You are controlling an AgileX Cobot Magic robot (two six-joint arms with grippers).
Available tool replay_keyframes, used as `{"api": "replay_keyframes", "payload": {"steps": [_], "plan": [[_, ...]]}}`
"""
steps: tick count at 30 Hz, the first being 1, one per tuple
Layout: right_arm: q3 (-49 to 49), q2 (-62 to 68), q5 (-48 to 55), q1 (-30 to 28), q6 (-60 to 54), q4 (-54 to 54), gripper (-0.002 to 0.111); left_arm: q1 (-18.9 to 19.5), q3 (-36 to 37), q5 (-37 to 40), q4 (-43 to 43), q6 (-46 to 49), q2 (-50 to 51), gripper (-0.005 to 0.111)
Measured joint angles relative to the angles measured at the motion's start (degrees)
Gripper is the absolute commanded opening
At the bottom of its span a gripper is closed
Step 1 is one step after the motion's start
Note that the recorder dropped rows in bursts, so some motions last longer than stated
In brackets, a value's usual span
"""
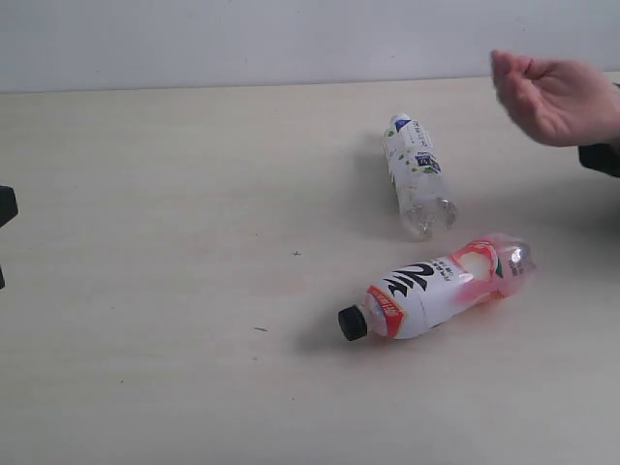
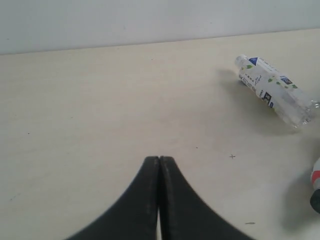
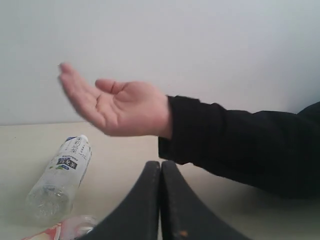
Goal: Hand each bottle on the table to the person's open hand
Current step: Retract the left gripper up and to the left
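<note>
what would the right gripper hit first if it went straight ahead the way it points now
Probably the wrist end of the person's open hand, at the black sleeve cuff, which lies right beyond the tips of the shut right gripper in the right wrist view. Depth is unclear, so it might pass beneath.

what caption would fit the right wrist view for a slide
Shut right claw facing the person's open hand, a white-capped bottle lying on the table nearby.

Left gripper (image 2: 159, 159): matte black, curved fingers (image 2: 142, 205) flaring wide toward base. Right gripper (image 3: 160, 163): same, small orange fleck (image 3: 182, 233).
</note>
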Motion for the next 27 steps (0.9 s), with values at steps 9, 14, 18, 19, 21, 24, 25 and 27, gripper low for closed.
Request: {"api": "replay_keyframes", "payload": {"steps": [9, 14, 18, 19, 21, 24, 25, 27], "plan": [[0.0, 0.0, 0.0, 0.0, 0.0, 0.0, 0.0, 0.0, 0.15, -1.68, -4.72, -0.12, 0.0, 0.0], [0.0, 0.0, 0.0, 0.0, 0.0, 0.0, 0.0, 0.0, -2.27, -1.16, -6.44, -0.24, 1.02, 0.0], [0.0, 0.0, 0.0, 0.0, 0.0, 0.0, 0.0, 0.0, -10.59, 9.01, -6.79, -0.24, 5.95, 0.0], [0.0, 0.0, 0.0, 0.0, 0.0, 0.0, 0.0, 0.0, -13.38, 12.87, -6.44, -0.24, 7.68, 0.0], [0.0, 0.0, 0.0, 0.0, 0.0, 0.0, 0.0, 0.0, -19.01, 21.36, -5.63, -0.24, 11.09, 0.0], [0.0, 0.0, 0.0, 0.0, 0.0, 0.0, 0.0, 0.0, -25.84, 32.77, -3.47, -0.24, 16.71, 0.0], [0.0, 0.0, 0.0, 0.0, 0.0, 0.0, 0.0, 0.0, -27.89, 36.32, -2.65, -0.24, 18.52, 0.0], [0.0, 0.0, 0.0, 0.0, 0.0, 0.0, 0.0, 0.0, -30.78, 41.82, -1.28, -0.24, 21.71, 0.0]]}}
